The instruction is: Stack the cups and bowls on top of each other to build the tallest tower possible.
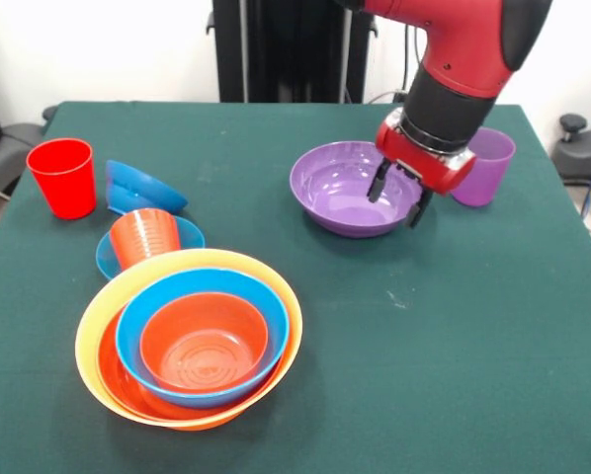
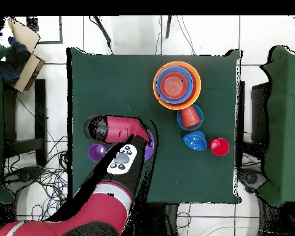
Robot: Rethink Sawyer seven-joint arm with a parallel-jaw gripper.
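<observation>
Gripper (image 1: 398,200) hangs upper right of the front view over the purple bowl (image 1: 347,190), fingers spread, straddling its right rim, holding nothing. Purple cup (image 1: 485,166) stands just behind the arm. Tower (image 1: 189,336) sits lower left: yellow-orange bowl outermost, red-orange, light blue and small orange nested inside. Likely risks: a thin rim pinch lets the glossy bowl slip or tilt on lifting; the wrist could knock the purple cup over. No readable labels or writing.

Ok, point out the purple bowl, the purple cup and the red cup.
Purple bowl (image 1: 337,190): front view, bare inner wall left of the gripper.
Purple cup (image 1: 489,168): front view, side wall right of the gripper.
Red cup (image 1: 64,181): front view, outer wall.
</observation>
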